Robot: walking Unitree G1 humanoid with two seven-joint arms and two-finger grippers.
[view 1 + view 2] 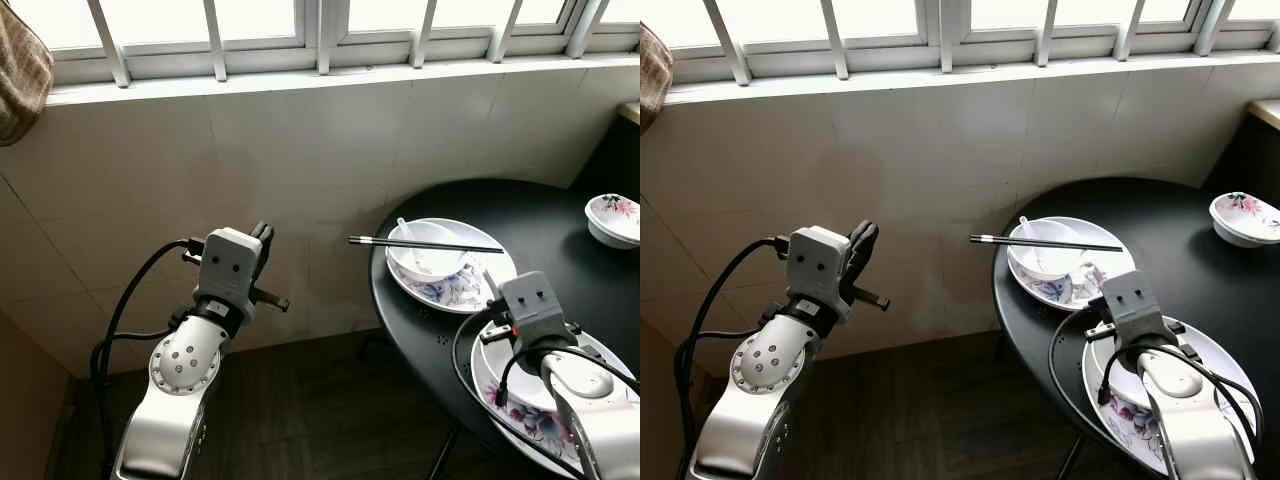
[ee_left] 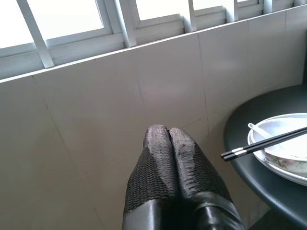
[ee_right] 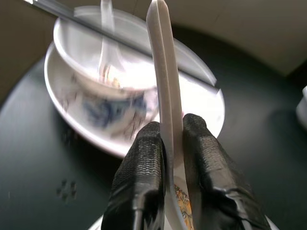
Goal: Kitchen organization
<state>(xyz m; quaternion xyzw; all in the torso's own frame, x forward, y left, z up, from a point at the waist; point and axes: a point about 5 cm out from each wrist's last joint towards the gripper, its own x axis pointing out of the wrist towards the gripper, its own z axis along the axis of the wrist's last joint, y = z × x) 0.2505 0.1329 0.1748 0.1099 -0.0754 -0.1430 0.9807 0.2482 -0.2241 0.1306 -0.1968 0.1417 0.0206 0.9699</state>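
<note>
My right tool (image 3: 168, 139) is clamped on the handle of a white spoon (image 3: 162, 72), which stands up between its two black fingers and points toward the far bowl (image 3: 96, 52). That bowl sits on a patterned plate (image 1: 465, 285) on the round black tabletop (image 1: 545, 215), with another spoon inside and a pair of black chopsticks (image 1: 425, 244) laid across its rim, their ends overhanging the tabletop's edge. I judge the step is to carry my spoon into that bowl. I should come in from the near side, below the chopsticks' line, so I don't knock them off. Then I tilt the spoon down before letting go. My left tool (image 2: 168, 158) is clenched on nothing, held up off to the side by the tiled wall (image 1: 300, 150).
</note>
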